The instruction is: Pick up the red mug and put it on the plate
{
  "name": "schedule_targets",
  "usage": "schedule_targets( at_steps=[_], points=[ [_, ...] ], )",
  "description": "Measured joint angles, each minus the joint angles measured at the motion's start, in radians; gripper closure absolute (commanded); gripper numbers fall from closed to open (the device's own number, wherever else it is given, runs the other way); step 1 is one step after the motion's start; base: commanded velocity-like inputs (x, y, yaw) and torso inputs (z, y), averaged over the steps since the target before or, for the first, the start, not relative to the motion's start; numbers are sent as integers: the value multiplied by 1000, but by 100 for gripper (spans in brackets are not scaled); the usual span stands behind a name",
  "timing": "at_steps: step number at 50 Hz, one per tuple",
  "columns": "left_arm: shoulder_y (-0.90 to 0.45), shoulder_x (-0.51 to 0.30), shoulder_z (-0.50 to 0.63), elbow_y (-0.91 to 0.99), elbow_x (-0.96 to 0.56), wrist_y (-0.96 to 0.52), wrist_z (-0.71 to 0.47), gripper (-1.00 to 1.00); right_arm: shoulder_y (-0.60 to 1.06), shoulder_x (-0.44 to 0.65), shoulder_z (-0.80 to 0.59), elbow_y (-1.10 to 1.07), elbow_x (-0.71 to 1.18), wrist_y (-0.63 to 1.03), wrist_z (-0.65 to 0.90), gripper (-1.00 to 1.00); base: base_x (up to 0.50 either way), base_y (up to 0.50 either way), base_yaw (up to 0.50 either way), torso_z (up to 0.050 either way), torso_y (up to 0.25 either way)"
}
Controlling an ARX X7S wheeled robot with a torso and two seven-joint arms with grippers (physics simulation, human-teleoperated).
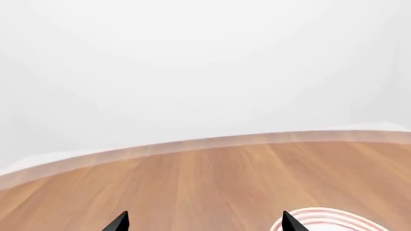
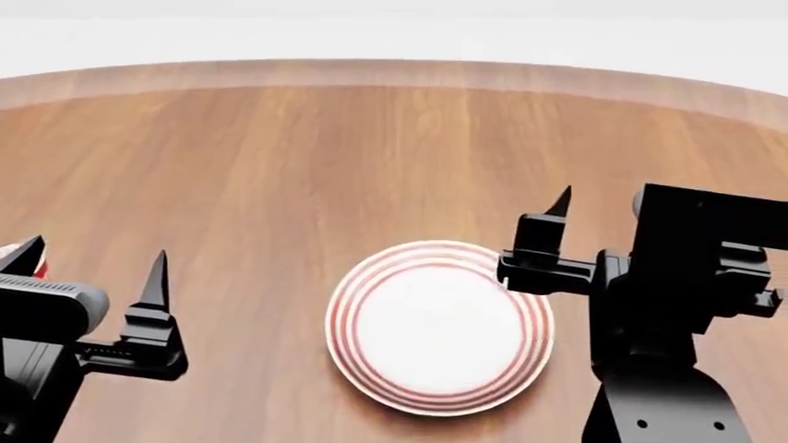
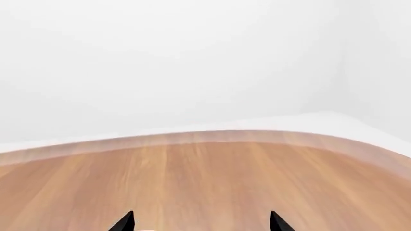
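- Both pincers hang open over the wooden table (image 2: 308, 157), and neither one holds anything.
- Left gripper (image 2: 92, 277) sits at the near left of the head view, its two black fingertips spread apart and pointing toward the far side.
- Right gripper (image 3: 202, 222) shows two parted tips in its own wrist view; in the head view only one finger (image 2: 556, 210) is plain, the other hidden by the arm.
- That right finger stands just beside the plate's far right rim.
- Round and white with red rings, the plate (image 2: 438, 328) lies flat on the table, near centre, between the two arms.
- A sliver of the red mug (image 2: 29, 259) peeks out at the near left edge, mostly hidden behind the left gripper's far finger; whether they touch I cannot tell.
- In the left wrist view, a slice of the plate's ringed rim (image 1: 334, 219) shows by one fingertip.
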Motion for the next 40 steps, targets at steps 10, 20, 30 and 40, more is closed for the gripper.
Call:
schedule_targets(
  at_steps=[10,20,30,40],
  points=[
    [3,-3,1,-6,-5,7,-3,-100,0,3,-6,7,5,-2,2,-100,500,0,0,0,1],
    [5,-6,2,-12,-11,13,-6,-100,0,6,-11,15,10,-7,4,-100,500,0,0,0,1],
    [7,-8,3,-19,-16,22,-9,-100,-6,8,-16,20,16,-21,1,-100,100,0,0,0,1],
    [3,3,-18,-45,-27,17,-30,-100,-10,11,-22,23,21,-30,1,-100,0,0,0,0,0]
  ],
)
